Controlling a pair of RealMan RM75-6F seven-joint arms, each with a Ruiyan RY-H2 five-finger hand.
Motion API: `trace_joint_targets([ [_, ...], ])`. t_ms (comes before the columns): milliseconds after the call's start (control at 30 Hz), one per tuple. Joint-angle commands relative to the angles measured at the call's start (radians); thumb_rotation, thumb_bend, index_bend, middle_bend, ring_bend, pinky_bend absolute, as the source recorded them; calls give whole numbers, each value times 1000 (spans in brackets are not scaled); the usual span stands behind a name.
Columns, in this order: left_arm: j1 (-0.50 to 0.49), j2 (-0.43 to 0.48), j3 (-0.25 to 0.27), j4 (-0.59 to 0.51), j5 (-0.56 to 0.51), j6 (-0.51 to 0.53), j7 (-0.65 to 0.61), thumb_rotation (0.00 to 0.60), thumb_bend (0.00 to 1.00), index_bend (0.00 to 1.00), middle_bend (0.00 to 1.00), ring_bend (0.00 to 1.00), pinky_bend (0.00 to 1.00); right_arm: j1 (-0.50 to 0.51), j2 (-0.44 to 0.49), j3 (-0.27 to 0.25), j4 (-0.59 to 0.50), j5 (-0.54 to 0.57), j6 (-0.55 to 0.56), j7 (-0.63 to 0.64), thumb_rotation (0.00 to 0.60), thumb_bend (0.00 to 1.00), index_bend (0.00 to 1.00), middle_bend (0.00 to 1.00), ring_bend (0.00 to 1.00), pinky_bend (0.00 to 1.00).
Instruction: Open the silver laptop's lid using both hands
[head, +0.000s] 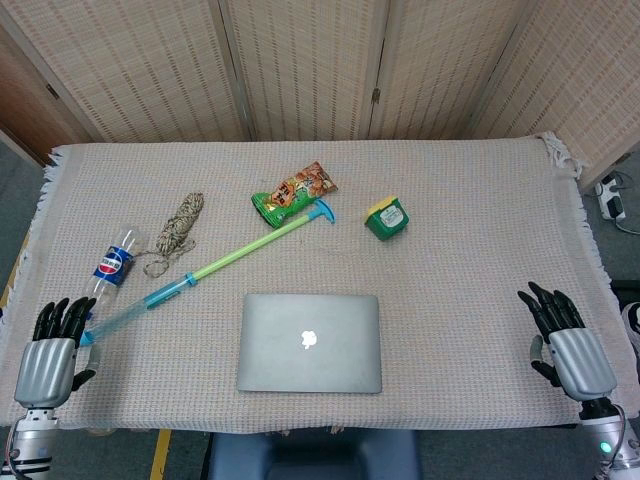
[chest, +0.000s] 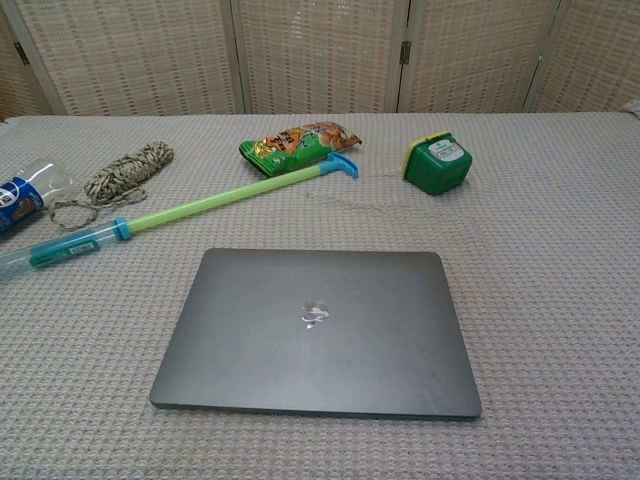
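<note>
The silver laptop (head: 310, 342) lies shut and flat on the cloth-covered table near its front edge, logo up; the chest view shows the same laptop (chest: 318, 330) filling the middle. My left hand (head: 52, 353) hovers at the front left corner of the table, fingers spread and holding nothing, well left of the laptop. My right hand (head: 568, 343) sits at the front right, fingers apart and empty, far right of the laptop. Neither hand shows in the chest view.
A long green and blue stick (head: 210, 268) lies diagonally just behind and left of the laptop. A plastic bottle (head: 116, 262), a coil of rope (head: 180, 222), a snack bag (head: 296, 192) and a green box (head: 386, 218) lie further back. Folding screens stand behind the table.
</note>
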Motion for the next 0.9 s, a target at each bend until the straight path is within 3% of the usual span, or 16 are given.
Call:
trace_joint_targets([
  [33,0,0,-1,2,1,1,-4,600,544,133,133,35,0,-2,0,0,-1,-3,2,1,600,868,0,0,61,0],
  [500,-23,18,-6,29,44,-17,-53,600,544,139,133,35,0,-19,8,2,0,-28,36,14,600,867,0,0,59,0],
  [900,-223,30,19,38,295,-167,-162,600,424,142,133,36,0,-15,20,3,-18,-44,31,13,600,868,0,0,57,0],
])
